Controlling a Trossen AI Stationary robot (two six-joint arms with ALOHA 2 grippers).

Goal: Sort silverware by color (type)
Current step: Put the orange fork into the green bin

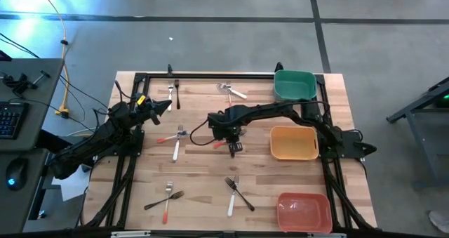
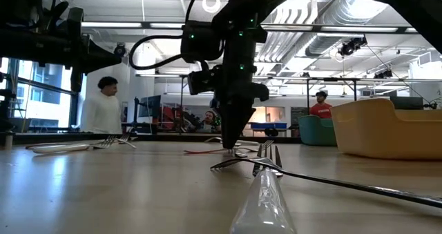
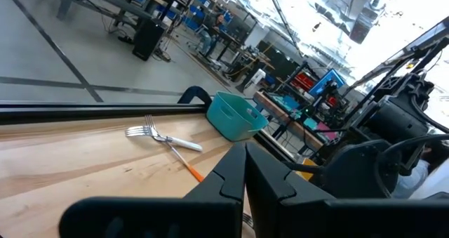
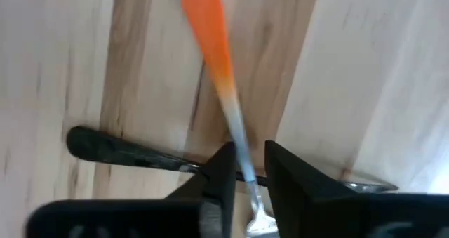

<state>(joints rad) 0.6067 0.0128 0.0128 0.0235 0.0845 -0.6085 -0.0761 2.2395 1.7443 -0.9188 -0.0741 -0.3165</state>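
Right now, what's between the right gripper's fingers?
In the right wrist view, the right gripper straddles the neck of an orange-handled fork, which crosses a black-handled utensil on the table.

Orange-handled fork, teal bin.

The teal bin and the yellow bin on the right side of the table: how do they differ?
The teal plastic bin sits at the table's far right corner; the yellow plastic bin sits midway along that edge. The teal one looks slightly smaller and darker; the yellow one is paler and wider. The yellow bin lies closer to the right pincer. Both are open-topped, rounded rectangles, and no silverware shows in either.
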